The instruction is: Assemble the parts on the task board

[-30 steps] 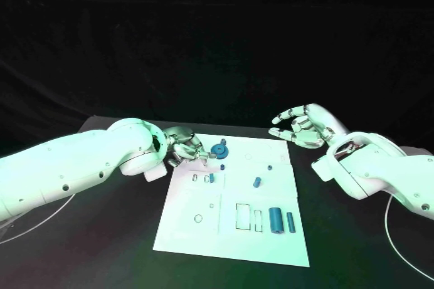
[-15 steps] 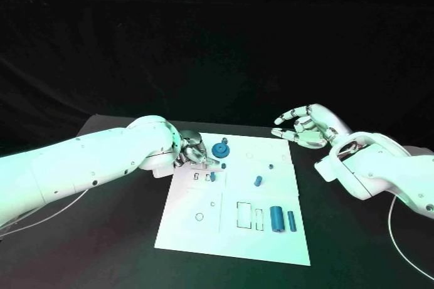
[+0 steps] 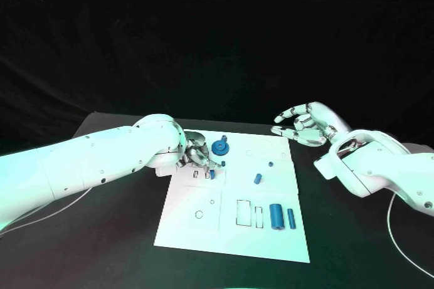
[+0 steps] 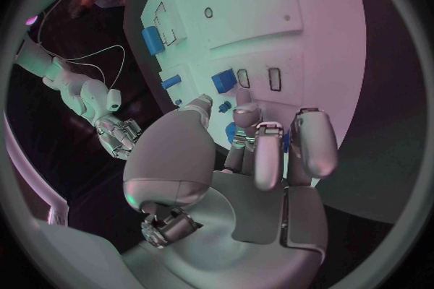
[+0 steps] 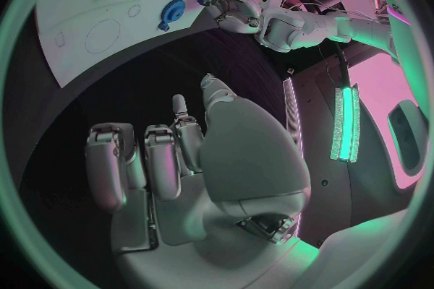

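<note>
Parts [image 3: 278,217], smooth blue cylinders and blocks, lie scattered on the flat white task board [image 3: 194,229] mid-table [image 3: 108,239]. My left hand [image 3: 196,152], jointed silver metal, curls over the board's far corner; whether it holds anything I cannot tell. My right hand [image 3: 306,126] hovers empty, fingers curled.

Smooth white arm shells [image 3: 90,160] carry silver hands with segmented fingers [image 4: 312,141].

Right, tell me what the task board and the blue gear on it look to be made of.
Task board: looks like a thin rigid white sheet, probably plastic, matte; flat with printed outlines and no glare. Blue gear: likely moulded or printed plastic, going by its even opaque colour and dull surface. Neither is certain by look.
</note>
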